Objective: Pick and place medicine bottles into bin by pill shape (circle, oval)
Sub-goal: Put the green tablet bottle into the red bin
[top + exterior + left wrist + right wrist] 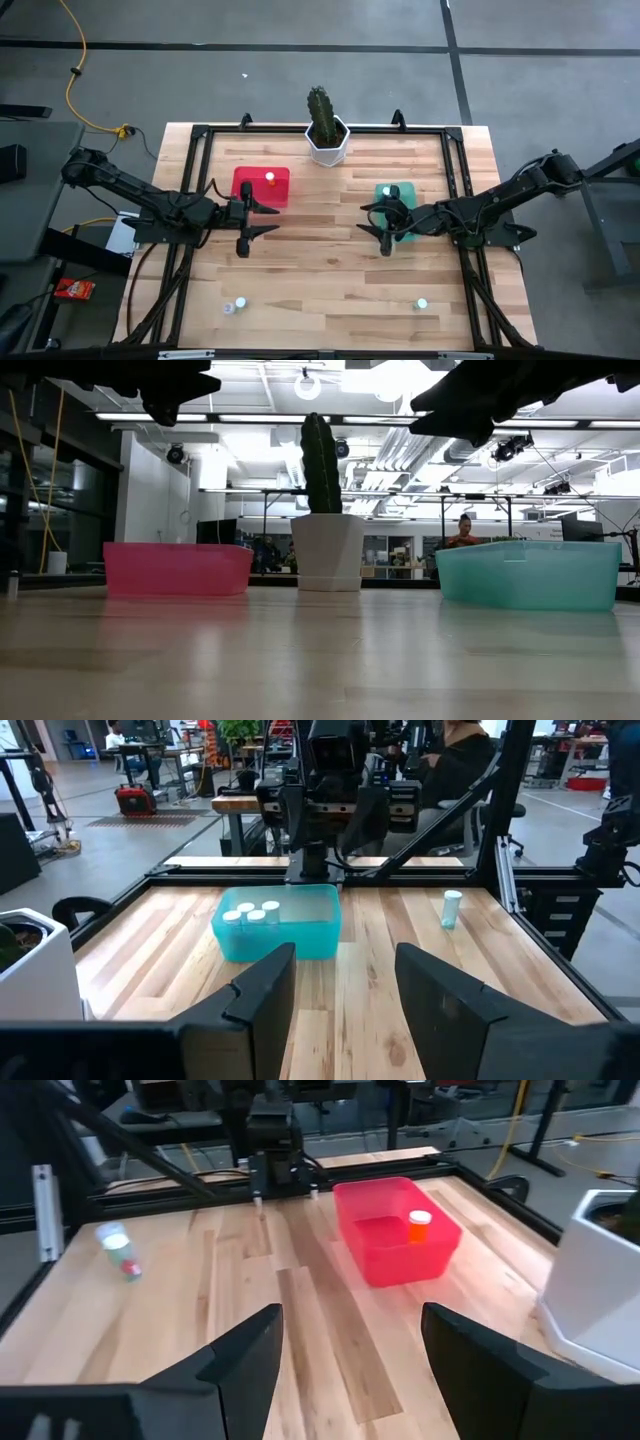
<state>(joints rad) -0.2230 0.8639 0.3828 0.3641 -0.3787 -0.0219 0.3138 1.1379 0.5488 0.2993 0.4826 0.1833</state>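
Both dark two-finger grippers, left gripper [244,218] and right gripper [386,222], hover open and empty; the right should descend squarely (judgement) over the small white-capped bottle [422,303].

Pale wood table [330,290] (smooth planks); translucent plastic bins [178,568].

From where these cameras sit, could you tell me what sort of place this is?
Probably a robotics lab in an open industrial workspace: exposed ceiling ducts and strip lights, a black metal frame around the wooden table, and a person at a workbench behind.
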